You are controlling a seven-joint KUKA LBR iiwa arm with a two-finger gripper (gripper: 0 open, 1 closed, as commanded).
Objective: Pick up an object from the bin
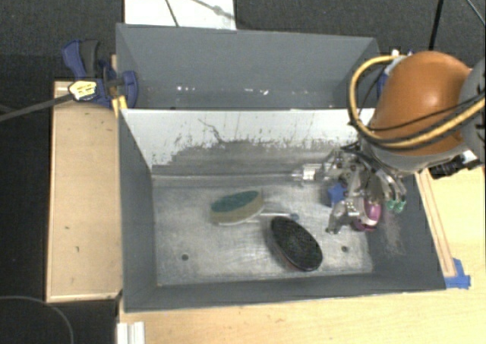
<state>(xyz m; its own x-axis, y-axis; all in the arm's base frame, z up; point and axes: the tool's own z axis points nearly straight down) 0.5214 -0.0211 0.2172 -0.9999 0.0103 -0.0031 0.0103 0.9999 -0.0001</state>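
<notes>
My gripper hangs low over the right end of the bin floor, close to the right wall. Right beside it lie a small blue thing and a purple thing, both partly hidden by the gripper; whether either is held I cannot tell. A black oval brush head lies on the floor just left of the gripper, apart from it. Further left rests an oval pad with a green top and tan edge, a thin pale handle running from it toward the black brush.
A short silvery cylinder lies by the foot of the back wall, up and left of the gripper. The arm's orange cover and its cables loom over the bin's right rim. The bin's steep grey walls close in on all sides.
</notes>
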